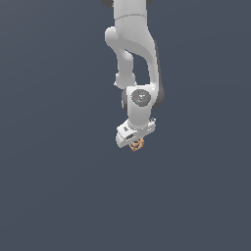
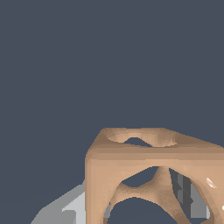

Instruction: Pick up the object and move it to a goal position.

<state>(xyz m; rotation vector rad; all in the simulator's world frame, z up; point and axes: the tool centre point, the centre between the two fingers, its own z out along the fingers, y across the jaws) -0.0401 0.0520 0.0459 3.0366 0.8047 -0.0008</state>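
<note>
The object is a tiny orange-tan lattice cube with round holes. It sits between the fingers of my white gripper, just under the hand, in the middle of the exterior view. In the wrist view the object fills the near part of the picture. One grey finger lies against its side, and the other finger shows through its holes. The gripper is shut on the object. Whether it rests on the surface or hangs above it is not clear.
A plain dark blue-grey surface spreads all around the arm. No other object or marker shows in either view.
</note>
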